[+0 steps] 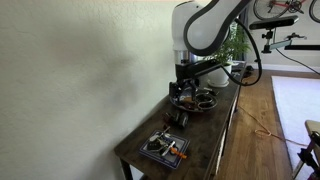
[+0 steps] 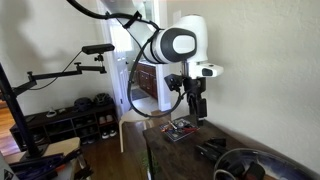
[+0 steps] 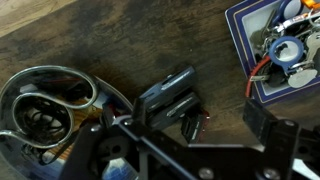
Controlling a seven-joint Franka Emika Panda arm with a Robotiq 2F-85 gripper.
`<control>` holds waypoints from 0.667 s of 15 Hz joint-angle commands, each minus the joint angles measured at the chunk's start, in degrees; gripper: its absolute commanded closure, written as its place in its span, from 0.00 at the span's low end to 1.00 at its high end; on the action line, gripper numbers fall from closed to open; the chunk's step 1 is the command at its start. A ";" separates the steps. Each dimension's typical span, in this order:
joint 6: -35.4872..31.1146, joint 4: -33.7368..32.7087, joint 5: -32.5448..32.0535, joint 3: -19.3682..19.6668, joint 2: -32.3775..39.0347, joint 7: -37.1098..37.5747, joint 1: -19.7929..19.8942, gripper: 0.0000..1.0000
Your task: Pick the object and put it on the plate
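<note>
Dark wood tabletop [image 1: 200,128], long edge against pale wall [image 1: 80,70], other side open to wood floor [image 1: 262,125]. Gripper [image 2: 197,113] spread open over black object [image 3: 168,98], between plate [image 3: 45,71] and tray [image 3: 240,30].

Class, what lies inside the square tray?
An orange item and small bluish-white pieces lie in the tray; its floor beneath them is covered, and the wrist view's edge cuts off one side.

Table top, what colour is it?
The table top is dark brown wood grain, clearest in the wrist view.
</note>
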State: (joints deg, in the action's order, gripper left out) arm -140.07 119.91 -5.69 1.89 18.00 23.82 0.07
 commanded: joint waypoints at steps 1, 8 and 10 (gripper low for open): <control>-0.67 -3.24 -0.25 1.54 4.08 1.27 -1.95 0.00; -2.82 -12.02 0.80 2.86 14.10 1.53 -3.07 0.00; -3.03 -14.61 0.75 3.44 16.55 1.72 -3.44 0.00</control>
State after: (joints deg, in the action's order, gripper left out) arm -142.05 109.04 -5.61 3.20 31.22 24.52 -1.53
